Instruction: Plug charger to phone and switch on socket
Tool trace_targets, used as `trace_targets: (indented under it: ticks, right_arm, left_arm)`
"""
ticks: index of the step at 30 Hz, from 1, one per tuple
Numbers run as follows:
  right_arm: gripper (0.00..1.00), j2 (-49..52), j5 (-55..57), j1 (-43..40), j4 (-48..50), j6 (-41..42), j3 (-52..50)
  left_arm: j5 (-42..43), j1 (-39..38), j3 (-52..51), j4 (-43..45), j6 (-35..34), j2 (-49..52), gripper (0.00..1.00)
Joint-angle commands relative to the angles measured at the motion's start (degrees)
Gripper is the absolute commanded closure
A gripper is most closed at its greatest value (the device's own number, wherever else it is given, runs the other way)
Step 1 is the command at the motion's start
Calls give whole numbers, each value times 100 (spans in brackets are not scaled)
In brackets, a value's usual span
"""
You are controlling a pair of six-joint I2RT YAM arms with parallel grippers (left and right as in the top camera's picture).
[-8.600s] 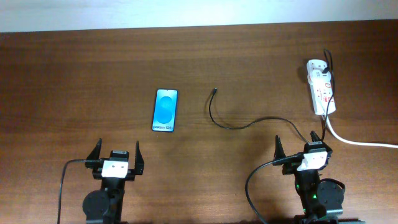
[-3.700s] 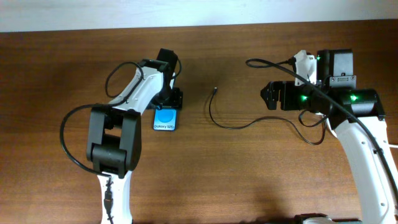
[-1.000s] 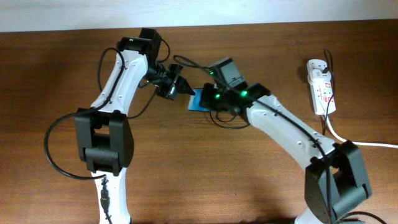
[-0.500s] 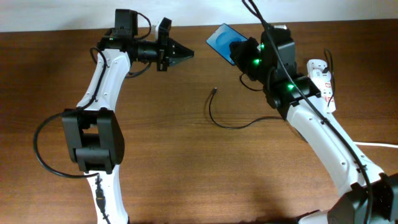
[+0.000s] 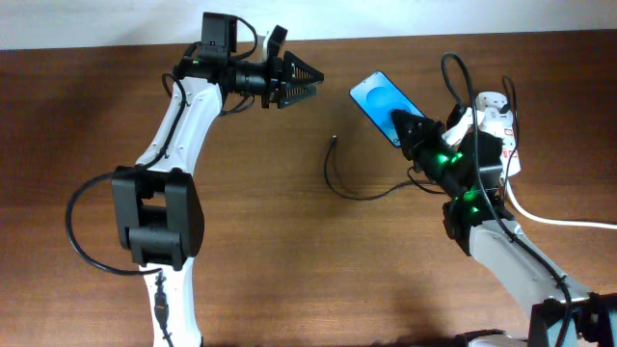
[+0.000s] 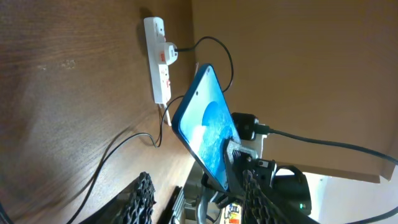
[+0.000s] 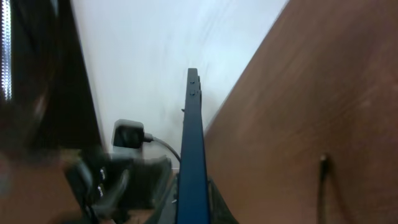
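The phone [image 5: 382, 101], blue screen up, is held tilted above the table with my right gripper [image 5: 403, 127] shut on its lower end. In the right wrist view the phone [image 7: 194, 155] shows edge-on between the jaws. The charger [image 5: 339, 185] lies in a loop on the wood, its plug tip [image 5: 333, 140] pointing to the far side and free of the phone. My left gripper [image 5: 310, 79] hovers open to the left of the phone, holding nothing; in its own view the phone [image 6: 205, 130] stands well beyond its fingertips [image 6: 144, 198]. The socket [image 5: 501, 145] lies at the far right.
A thick white cord [image 5: 554, 218] runs from the socket off the right edge. A white adapter [image 6: 171, 53] is plugged into the socket [image 6: 158, 74]. The right arm's own black cables [image 5: 453, 72] arch above the phone. The table's far edge meets a white wall.
My left gripper has gone from shut to open and shifted a little right. The right arm has pulled back toward the right and lower, carrying the phone with it.
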Motion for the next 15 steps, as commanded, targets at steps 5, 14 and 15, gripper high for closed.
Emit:
trace_targets:
  ticks: [5,14,15]
  right_arm:
    - [96,415,1720,946,103,1314,1029]
    - [96,870,1711,1552,-289,1786,1552]
    - [96,870,1694,1558,-391,1786,1552]
  left_arm:
    - [-68,-68,48,85,-101,74,55]
    - [-922,-570,48,1749,-2166,74,41]
    - [-994,-592,50,1801,-2170,74,43]
